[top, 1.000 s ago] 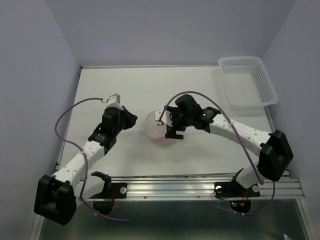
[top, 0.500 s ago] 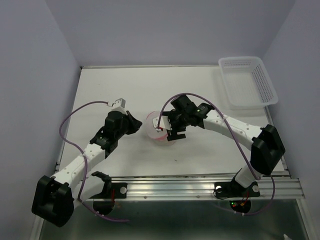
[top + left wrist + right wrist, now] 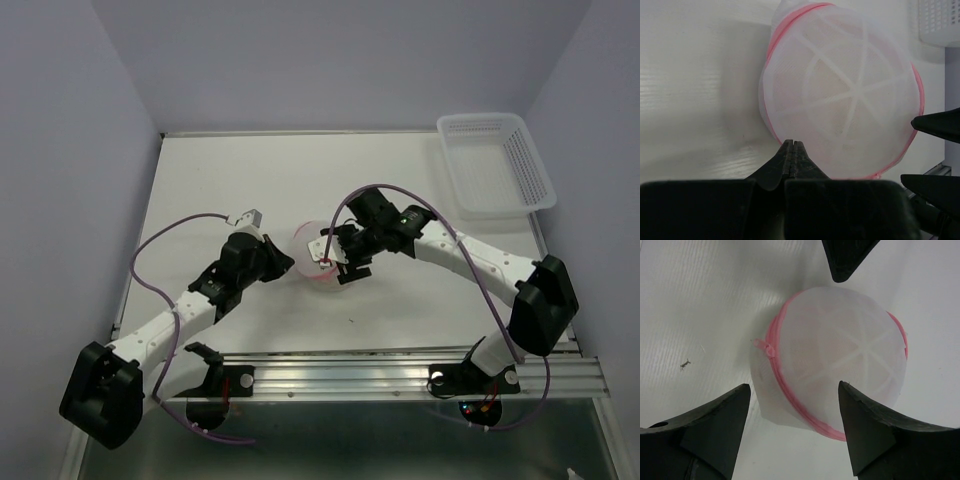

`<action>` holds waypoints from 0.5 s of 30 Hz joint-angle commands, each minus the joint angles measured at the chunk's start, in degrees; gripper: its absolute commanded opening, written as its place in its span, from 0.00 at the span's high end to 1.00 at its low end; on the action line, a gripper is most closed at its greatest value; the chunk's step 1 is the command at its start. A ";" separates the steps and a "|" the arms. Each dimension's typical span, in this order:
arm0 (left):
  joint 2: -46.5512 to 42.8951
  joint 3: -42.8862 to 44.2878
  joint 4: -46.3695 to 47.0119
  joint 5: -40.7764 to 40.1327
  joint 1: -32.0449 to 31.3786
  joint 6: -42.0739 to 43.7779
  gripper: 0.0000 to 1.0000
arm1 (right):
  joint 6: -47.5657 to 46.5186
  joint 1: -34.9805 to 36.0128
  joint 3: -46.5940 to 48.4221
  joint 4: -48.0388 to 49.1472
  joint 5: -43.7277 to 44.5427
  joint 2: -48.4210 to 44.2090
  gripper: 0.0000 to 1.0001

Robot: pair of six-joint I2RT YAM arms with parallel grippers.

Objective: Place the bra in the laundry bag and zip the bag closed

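**Bag bracketed by both arms; zip not yet confirmed**

- The laundry bag [image 3: 312,252] lies on the table [image 3: 250,170], domed side up.
- A faint tan-peach shade shows through the mesh. I take it for the bra [image 3: 827,82], lying inside the bag.
- Left gripper [image 3: 792,144]: fingers pressed together, tips above the table beside the bag's near rim, not yet touching it. No mesh is caught between them. My guess is that it is moving in to steady the bag, so a pull on the zip won't drag it across the table.
- Right gripper [image 3: 792,386]: fingers spread wide above the bag, one on each side of it, holding nothing. That stance suits a reach for the zip.
- The pink zipper pull [image 3: 767,348] stands out from the bag's rim, within the spread of the right fingers.
- The rim line reads continuous on either side of the pull, but I can't confirm the zip is fully run home.
- The white lattice basket [image 3: 495,165] sits well apart from the bag and looks to have no part in this.
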 commanded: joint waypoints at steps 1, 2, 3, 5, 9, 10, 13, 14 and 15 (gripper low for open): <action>0.35 0.06 3.83 -0.18 -0.76 -1.04 1.00 | -2.52 -0.08 2.79 -2.71 -3.04 1.48 0.25; 0.62 -0.11 4.27 -0.18 -1.20 -1.13 1.00 | -2.96 -0.08 3.31 -3.33 -2.78 2.10 0.25; 1.06 -0.38 4.79 -0.09 -1.37 -1.13 1.00 | -3.23 -0.08 3.84 -3.86 -2.51 2.72 0.27; 2.46 -0.38 5.76 0.00 -1.55 -1.30 1.00 | -2.97 -0.08 4.99 -4.30 -1.81 4.39 0.38; 4.57 0.23 6.47 0.00 -2.25 -1.83 1.00 | -2.00 -0.08 5.69 -4.04 -1.28 6.32 0.54; 5.10 0.32 6.64 -0.09 -2.43 -2.00 1.00 | -1.22 -0.08 6.04 -3.78 -1.28 6.94 0.68; 5.63 0.94 6.73 -0.09 -2.61 -1.92 1.00 | -0.25 -0.08 6.22 -2.81 -0.76 7.12 0.77; 5.54 1.11 6.73 -0.09 -2.69 -1.92 1.00 | 0.19 -0.08 5.96 -2.20 -0.40 7.12 0.83; 5.37 1.46 6.56 -0.09 -2.69 -1.92 1.00 | 0.55 -0.08 5.78 -1.76 0.29 6.77 0.86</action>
